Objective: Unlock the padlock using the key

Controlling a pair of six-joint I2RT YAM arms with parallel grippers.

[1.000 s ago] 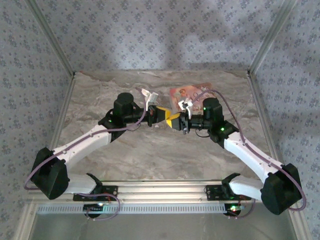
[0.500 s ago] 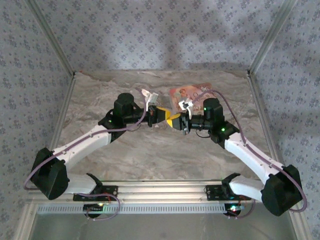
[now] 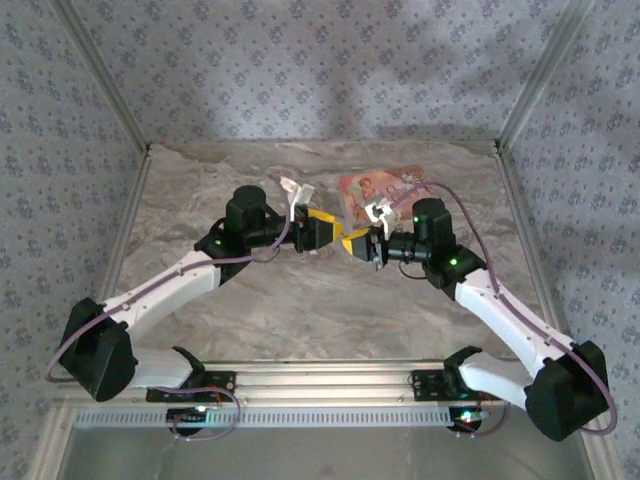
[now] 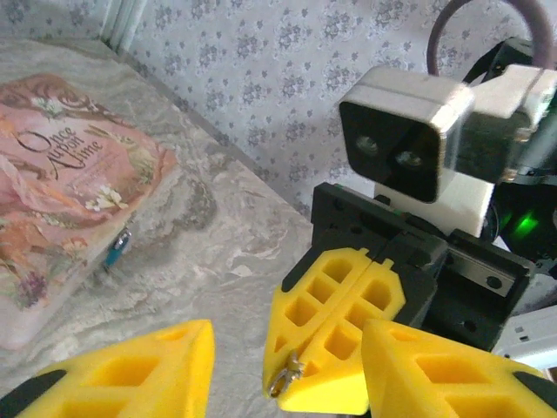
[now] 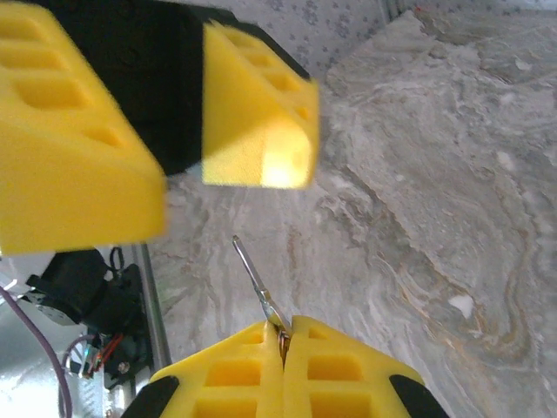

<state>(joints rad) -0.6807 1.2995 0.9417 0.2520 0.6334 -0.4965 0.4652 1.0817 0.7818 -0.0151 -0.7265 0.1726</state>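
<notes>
the left gripper point(image 4: 287, 344) is open about halfway and has nothing in it. the right gripper point(image 5: 283, 335) is just in front of it, tip to tip. it is squeezed tight on the key point(image 5: 254, 277), which sticks out toward the left gripper. the padlock point(image 4: 117, 248) lies on the table point(image 4: 218, 235), right by the edge of the pink box point(image 4: 61, 192).

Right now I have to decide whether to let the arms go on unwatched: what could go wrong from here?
The key, thin and slanting, is pinched only by its end in the shut right gripper; it could twist or slip. The padlock lies loose by the pink box, held by nothing, so a push from the key might just shove it.
</notes>
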